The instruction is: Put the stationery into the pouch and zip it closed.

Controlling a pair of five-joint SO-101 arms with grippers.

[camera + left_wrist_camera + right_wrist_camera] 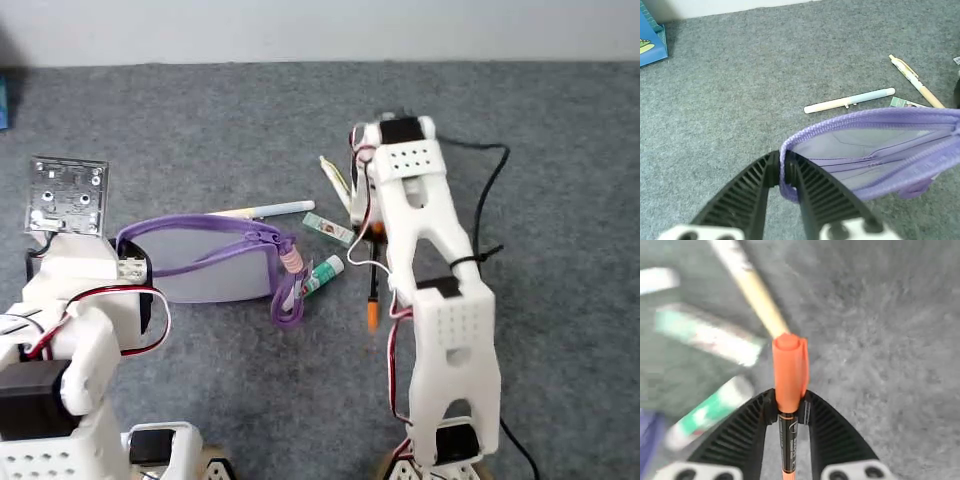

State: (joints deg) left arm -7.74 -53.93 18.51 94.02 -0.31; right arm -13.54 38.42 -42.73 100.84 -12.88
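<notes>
The purple pouch [205, 262] lies open on the grey carpet, its zipper unfastened. My left gripper [782, 172] is shut on the pouch [870, 145] at the end of its zippered rim; from above it sits at the pouch's left end [135, 268]. My right gripper [789, 401] is shut on an orange pen [790, 367], whose capped end sticks out past the fingertips. In the high view that pen [373, 295] hangs just right of the pouch under the right gripper [371, 250].
Loose on the carpet by the pouch's mouth are a pastel pen [265, 210], a beige pen [336, 182], a green eraser [328, 228] and a green-and-white tube [322, 275]. A blue box [650, 45] stands at the far left.
</notes>
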